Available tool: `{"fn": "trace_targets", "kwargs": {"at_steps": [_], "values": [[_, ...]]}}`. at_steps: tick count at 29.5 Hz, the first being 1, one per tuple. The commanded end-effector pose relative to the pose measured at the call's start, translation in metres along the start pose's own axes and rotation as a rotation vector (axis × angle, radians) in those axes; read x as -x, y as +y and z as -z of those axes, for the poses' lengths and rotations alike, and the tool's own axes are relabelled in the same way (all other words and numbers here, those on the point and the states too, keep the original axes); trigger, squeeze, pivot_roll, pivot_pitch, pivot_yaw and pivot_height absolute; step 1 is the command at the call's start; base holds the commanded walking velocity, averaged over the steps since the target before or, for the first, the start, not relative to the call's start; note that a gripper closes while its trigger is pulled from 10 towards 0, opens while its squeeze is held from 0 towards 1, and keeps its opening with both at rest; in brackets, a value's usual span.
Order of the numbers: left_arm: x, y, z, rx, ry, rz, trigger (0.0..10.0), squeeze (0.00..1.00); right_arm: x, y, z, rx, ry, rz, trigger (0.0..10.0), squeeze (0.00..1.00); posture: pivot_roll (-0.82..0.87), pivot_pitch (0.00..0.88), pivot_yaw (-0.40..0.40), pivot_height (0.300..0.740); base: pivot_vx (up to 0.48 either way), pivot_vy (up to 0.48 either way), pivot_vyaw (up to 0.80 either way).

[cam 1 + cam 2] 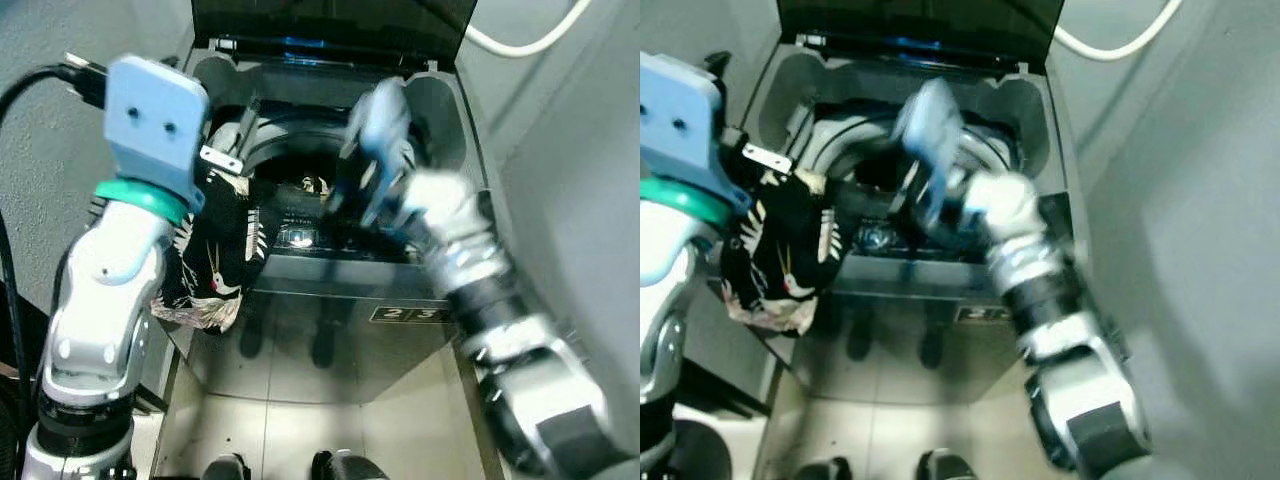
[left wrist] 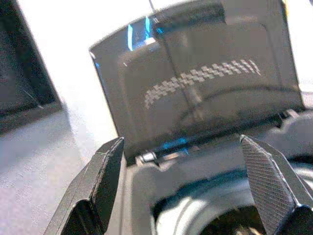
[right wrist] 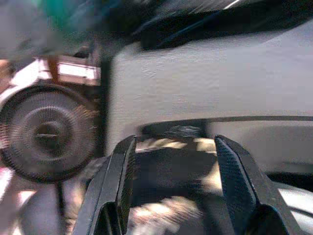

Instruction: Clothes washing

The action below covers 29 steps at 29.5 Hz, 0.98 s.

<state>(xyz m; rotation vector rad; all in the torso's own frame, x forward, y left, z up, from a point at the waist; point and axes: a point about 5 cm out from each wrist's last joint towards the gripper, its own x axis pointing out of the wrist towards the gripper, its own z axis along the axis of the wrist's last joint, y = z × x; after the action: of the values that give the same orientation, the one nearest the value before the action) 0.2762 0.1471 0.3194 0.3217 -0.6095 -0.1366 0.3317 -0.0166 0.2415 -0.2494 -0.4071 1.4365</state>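
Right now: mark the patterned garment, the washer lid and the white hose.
patterned garment (image 1: 215, 265), left eye view, on the black cloth hanging over the washer's front left rim.
washer lid (image 2: 205, 83), left wrist view, on the raised dark panel's middle.
white hose (image 1: 520, 45), left eye view, on its curve behind the washer.

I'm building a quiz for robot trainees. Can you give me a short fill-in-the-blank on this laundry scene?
1. The washing machine lid stands ____.
2. The black patterned garment hangs over the machine's ____ front corner.
3. The left gripper has its fingers ____.

Missing words: open; left; open
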Motion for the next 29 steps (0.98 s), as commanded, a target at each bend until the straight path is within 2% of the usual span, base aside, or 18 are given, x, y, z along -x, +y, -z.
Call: {"fn": "trace_targets", "kwargs": {"at_steps": [1,2,4,9,11,12,13,17,18,19,20,21,23,29], "values": [[-0.001,0.001,-0.006,-0.027,-0.022,-0.007,10.0,0.00,-0.011,0.009,0.004,0.068,0.035,-0.026,10.0,0.00,0.12,0.082,-0.013,0.740,0.000,0.000,0.00],[-0.001,0.001,-0.006,-0.027,-0.022,-0.007,10.0,0.00,-0.011,0.009,0.004,0.068,0.035,-0.026,10.0,0.00,0.12,0.082,-0.013,0.740,0.000,0.000,0.00],[-0.001,-0.002,-0.010,-0.055,-0.043,0.000,10.0,0.00,-0.020,0.022,0.011,0.067,0.055,-0.053,10.0,0.00,0.12,0.085,-0.015,0.740,0.000,0.000,0.00],[0.001,-0.004,-0.010,-0.061,-0.044,0.000,10.0,0.00,-0.026,0.031,0.012,0.062,0.050,-0.068,10.0,0.00,0.12,0.087,-0.018,0.740,0.000,0.000,0.00],[0.001,-0.005,-0.008,-0.056,-0.036,0.001,10.0,0.00,-0.032,0.036,0.013,0.124,0.087,-0.042,10.0,0.00,0.12,0.088,-0.019,0.740,0.000,0.000,0.00],[0.001,-0.005,-0.008,-0.056,-0.036,0.001,10.0,0.00,-0.032,0.036,0.013,0.124,0.087,-0.042,10.0,0.00,0.12,0.088,-0.019,0.740,0.000,0.000,0.00],[0.001,-0.006,-0.007,-0.050,-0.032,0.005,10.0,0.00,-0.035,0.037,0.015,0.189,0.149,-0.011,10.0,0.00,0.12,0.088,-0.019,0.740,0.000,0.000,0.00],[0.001,-0.006,-0.007,-0.047,-0.030,0.006,10.0,0.00,-0.036,0.036,0.016,0.211,0.177,0.004,10.0,0.00,0.12,0.088,-0.019,0.740,0.000,0.000,0.00],[0.000,-0.007,-0.006,-0.044,-0.027,0.010,10.0,0.00,-0.034,0.032,0.017,0.285,0.234,0.035,10.0,0.00,0.12,0.088,-0.020,0.740,0.000,0.000,0.00],[0.000,-0.007,-0.006,-0.044,-0.027,0.010,10.0,0.00,-0.034,0.032,0.017,0.285,0.234,0.035,10.0,0.00,0.12,0.088,-0.020,0.740,0.000,0.000,0.00],[0.000,-0.008,-0.006,-0.043,-0.025,0.012,10.0,0.00,-0.032,0.029,0.018,0.339,0.271,0.056,10.0,0.00,0.12,0.088,-0.020,0.740,0.000,0.000,0.00],[0.000,-0.008,-0.006,-0.043,-0.025,0.012,10.0,0.00,-0.032,0.029,0.018,0.339,0.271,0.056,10.0,0.00,0.12,0.088,-0.020,0.740,0.000,0.000,0.00],[0.000,-0.009,-0.004,-0.040,-0.019,0.013,10.0,0.00,-0.029,0.026,0.020,0.411,0.309,0.072,10.0,0.00,0.11,0.090,-0.024,0.740,0.000,0.000,0.00],[0.000,-0.008,-0.003,-0.038,-0.011,0.008,10.0,0.00,-0.026,0.028,0.026,0.466,0.354,0.075,10.0,0.00,0.11,0.093,-0.027,0.740,0.000,0.000,0.00]]}}
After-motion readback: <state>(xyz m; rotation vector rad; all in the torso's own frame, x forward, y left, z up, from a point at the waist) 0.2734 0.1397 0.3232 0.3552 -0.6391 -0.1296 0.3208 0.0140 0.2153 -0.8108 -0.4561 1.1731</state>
